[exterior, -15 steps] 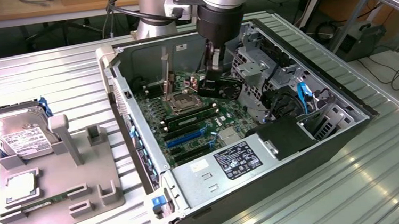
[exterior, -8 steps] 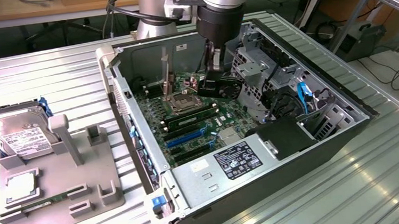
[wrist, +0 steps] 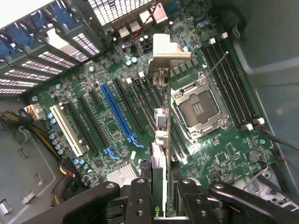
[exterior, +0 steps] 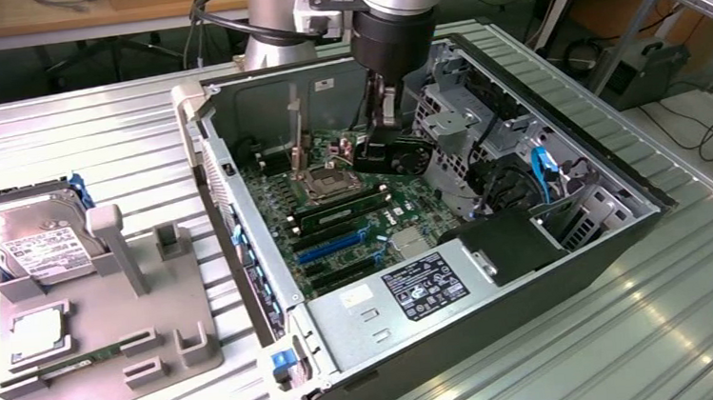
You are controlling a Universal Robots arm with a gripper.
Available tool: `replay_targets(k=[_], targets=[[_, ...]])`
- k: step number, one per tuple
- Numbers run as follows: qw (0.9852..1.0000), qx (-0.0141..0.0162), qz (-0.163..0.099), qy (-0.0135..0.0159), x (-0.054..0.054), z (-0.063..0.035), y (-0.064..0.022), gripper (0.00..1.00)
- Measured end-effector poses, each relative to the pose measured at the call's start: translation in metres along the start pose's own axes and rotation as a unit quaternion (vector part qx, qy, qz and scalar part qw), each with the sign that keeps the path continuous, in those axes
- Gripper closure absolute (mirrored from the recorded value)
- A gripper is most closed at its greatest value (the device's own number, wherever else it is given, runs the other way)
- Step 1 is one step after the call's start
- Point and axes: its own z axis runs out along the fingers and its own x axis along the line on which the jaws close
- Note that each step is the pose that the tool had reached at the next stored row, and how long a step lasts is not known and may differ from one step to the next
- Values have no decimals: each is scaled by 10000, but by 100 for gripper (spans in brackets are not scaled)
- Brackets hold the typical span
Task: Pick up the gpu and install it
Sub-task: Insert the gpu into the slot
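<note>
One card is in your grip — the gripper (wrist: 159, 196) is clamped on the gpu (wrist: 159, 140), held edge-on above the motherboard (wrist: 93, 121) inside the computer case (exterior: 555, 127). You're at the install step; seating calls for squaring it over the blue slot (wrist: 117, 109).

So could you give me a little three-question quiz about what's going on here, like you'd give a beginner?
1. True or false: the gripper holds the graphics card edge-on above the motherboard.
2. Where is the hard drive? A) inside the computer case B) on the grey tray outside it
3. Fill in: the processor socket on the motherboard looks ____.

Key: 1 true; 2 B; 3 empty.
</note>
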Motion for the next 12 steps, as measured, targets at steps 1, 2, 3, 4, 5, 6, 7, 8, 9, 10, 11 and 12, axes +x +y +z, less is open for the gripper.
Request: replay_targets(k=[1, 2, 3, 4, 5, 6, 7, 8, 9, 10, 11, 12], targets=[[10000, 0, -18, 0, 0, 0, 0, 74], [10000, -1, -49, -1, 0, 0, 0, 74], [10000, -2, -65, -2, 0, 0, 0, 74], [10000, -2, -83, -2, 0, 0, 0, 74], [9999, -3, -103, -2, 0, 0, 0, 74], [9999, -3, -119, -3, 0, 0, 0, 74], [9999, -4, -135, -3, 0, 0, 0, 74], [9999, -4, -152, -3, 0, 0, 0, 74], [9999, -5, -168, -4, 0, 0, 0, 74], [9998, -5, -185, -4, 0, 0, 0, 74], [9998, -6, -202, -4, 0, 0, 0, 74], [9998, -6, -218, -5, 0, 0, 0, 74]])
